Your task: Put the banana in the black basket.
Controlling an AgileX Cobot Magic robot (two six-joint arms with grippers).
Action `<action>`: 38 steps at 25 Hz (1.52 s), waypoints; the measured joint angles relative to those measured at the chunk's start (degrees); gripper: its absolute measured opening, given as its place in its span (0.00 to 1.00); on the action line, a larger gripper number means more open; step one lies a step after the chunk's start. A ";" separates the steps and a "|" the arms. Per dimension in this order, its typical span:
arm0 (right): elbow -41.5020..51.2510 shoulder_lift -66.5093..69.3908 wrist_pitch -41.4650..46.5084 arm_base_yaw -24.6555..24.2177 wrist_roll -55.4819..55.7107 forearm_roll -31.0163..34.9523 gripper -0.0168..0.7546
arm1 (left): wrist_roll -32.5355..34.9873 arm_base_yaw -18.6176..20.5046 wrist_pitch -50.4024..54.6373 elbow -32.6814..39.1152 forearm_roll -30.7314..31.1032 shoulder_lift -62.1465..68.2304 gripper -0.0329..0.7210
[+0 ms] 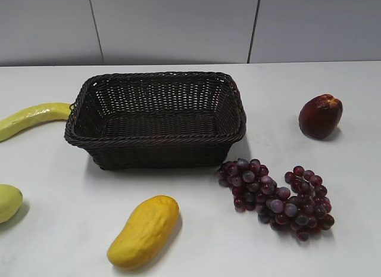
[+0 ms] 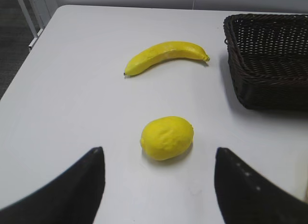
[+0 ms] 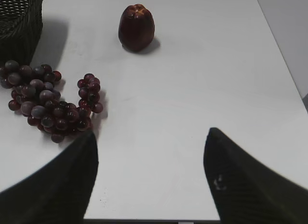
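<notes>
Left wrist view: left tool (image 2: 159,185) hovers spread-jawed short of banana (image 2: 166,55).

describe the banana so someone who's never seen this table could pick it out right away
Find the black basket mid-table; the banana lies just off its left end, one tip near the rim. It is long, slim and curved, unlike the small round yellow fruit and the plump yellow fruit in front.

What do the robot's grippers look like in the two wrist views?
Only the fingers show. The left gripper has two broad, matte black fingers with rounded tips; the one at the right of the view carries a row of small pale dots. The right gripper has similar dark fingers with a fine ribbed texture and a small whitish mark. No arms, cables or labels are visible.
</notes>
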 joint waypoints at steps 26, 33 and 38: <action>0.00 0.00 0.00 0.00 0.00 0.00 0.74 | 0.00 0.00 -10.15 -3.63 -0.90 15.97 0.84; 0.00 0.00 0.00 0.00 0.00 0.00 0.74 | 0.00 0.00 -25.15 -3.63 -5.36 36.91 0.84; 0.00 0.00 0.00 0.00 0.00 0.00 0.74 | 0.32 0.00 -30.19 -6.27 -5.64 51.56 0.83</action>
